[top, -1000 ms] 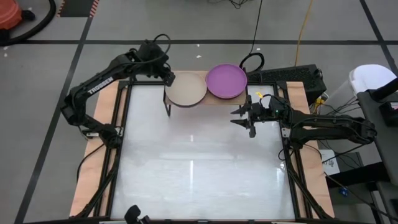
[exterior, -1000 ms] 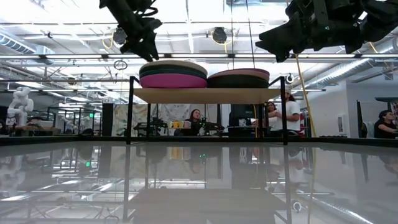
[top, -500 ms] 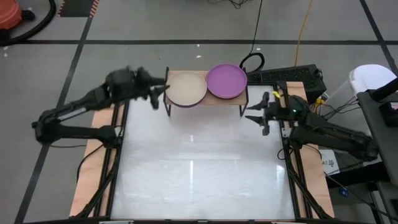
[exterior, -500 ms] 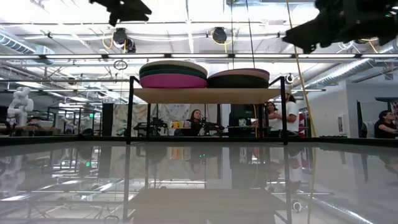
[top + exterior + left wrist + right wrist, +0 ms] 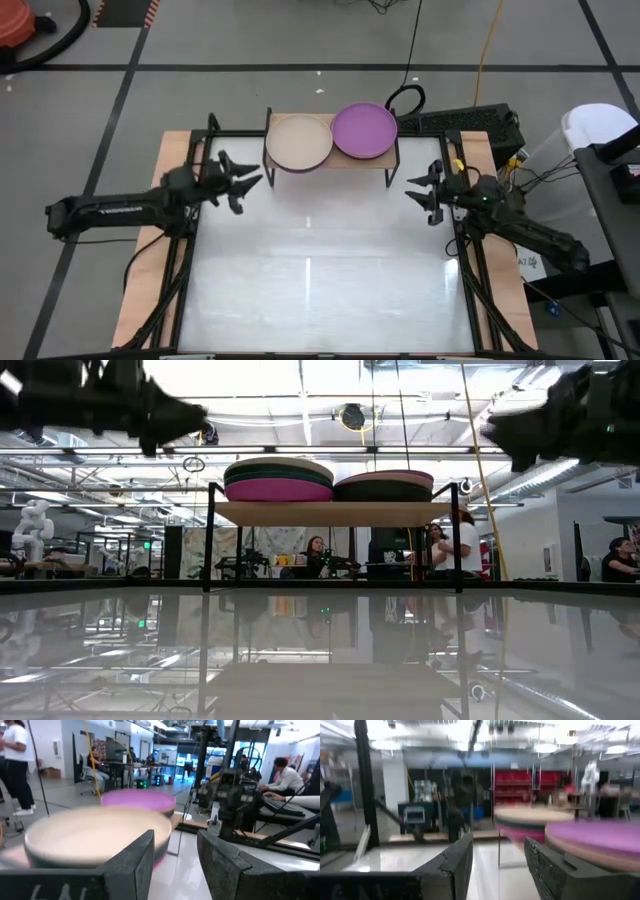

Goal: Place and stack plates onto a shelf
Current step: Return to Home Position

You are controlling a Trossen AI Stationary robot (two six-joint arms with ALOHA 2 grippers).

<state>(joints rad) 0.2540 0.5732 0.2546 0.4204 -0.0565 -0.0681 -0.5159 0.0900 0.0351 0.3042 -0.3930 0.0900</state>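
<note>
The left gripper (image 5: 250, 185) hangs with its fingers spread and empty over the far left part of the table (image 5: 320, 290), just off the left end of the shelf (image 5: 330, 513). The right gripper (image 5: 415, 190) is also spread and empty, near the table's right edge and just off the shelf's right end. The shelf stands at the middle of the table's far edge and carries two piles of plates side by side. The left pile (image 5: 278, 479) has a beige plate (image 5: 298, 143) on top, and the right pile (image 5: 384, 485) has a purple plate (image 5: 364, 130) on top. No plate is left on the table.

The stacking looks finished, so the main risk is in the retreat. The left fingertips are close to the shelf's left leg. If the arm swings or folds towards the far edge instead of away from it, it could clip the leg or the rim of the beige plate. The shelf is light, so a knock could make the piles slide. The right arm has more room, but the same caution applies.

A second ago the left gripper was at the rim of the beige plate, at the shelf's far left corner. It has since drawn back towards the table's left edge, and the arm is now held high and stretched out. The right gripper has pulled back from nearer the middle of the table towards the right edge. Both piles sit as they did.
</note>
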